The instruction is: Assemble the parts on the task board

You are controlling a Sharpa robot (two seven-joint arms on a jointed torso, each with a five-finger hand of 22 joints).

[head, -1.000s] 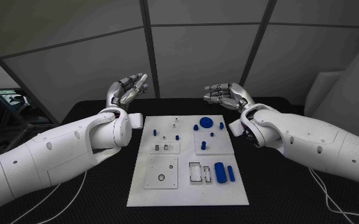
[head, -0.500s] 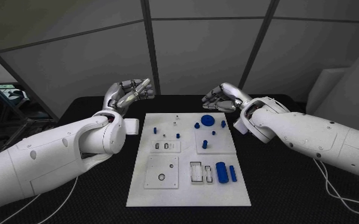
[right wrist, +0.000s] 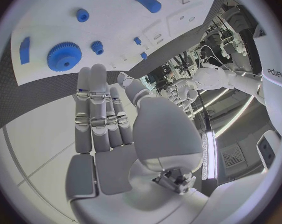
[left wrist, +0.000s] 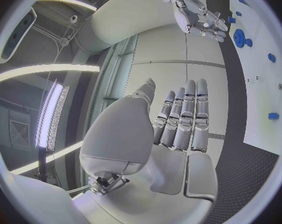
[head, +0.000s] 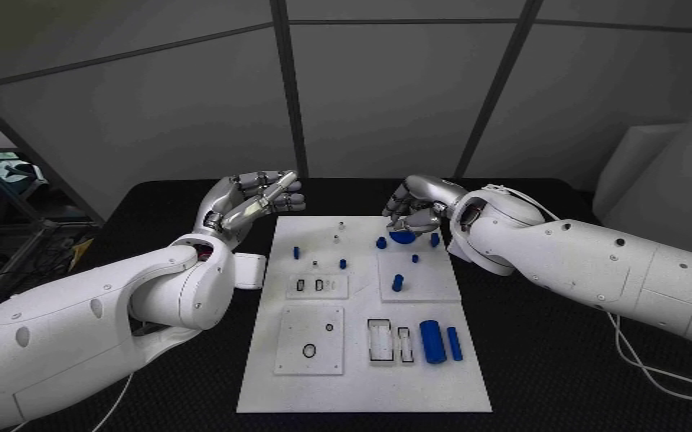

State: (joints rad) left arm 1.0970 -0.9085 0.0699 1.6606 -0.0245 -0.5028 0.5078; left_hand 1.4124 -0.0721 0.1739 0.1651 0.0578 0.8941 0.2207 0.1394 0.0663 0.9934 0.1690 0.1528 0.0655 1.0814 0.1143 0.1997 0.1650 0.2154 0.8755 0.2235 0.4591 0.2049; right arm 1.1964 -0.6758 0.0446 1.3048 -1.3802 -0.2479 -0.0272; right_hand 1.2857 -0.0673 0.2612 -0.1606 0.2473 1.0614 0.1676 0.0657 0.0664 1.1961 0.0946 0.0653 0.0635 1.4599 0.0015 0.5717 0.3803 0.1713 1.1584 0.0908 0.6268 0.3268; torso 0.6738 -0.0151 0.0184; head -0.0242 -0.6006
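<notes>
— Task board (head: pixel 361 372) status?

— I see the white plate lying flat in the middle of the black table (head: pixel 548 352), its long axis running from my side away toward the far wall. A blue gear (head: pixel 402 236) sits near the board's far edge, and my right hand (head: pixel 414 205) hangs over that gear and covers part of it. Its fingers are apart and hold nothing.

— And the left?

— My left hand (head: pixel 254 199) is raised beside the board's far left corner, fingers straight and close together, empty. On the board's near half two blue cylinders (head: pixel 433 341) lie side by side, lengthwise along the board. A small blue peg (head: pixel 397 282) stands upright near the middle.

— Anything unclear?

— The tiny pieces around the gear are too small for me to identify.
</notes>
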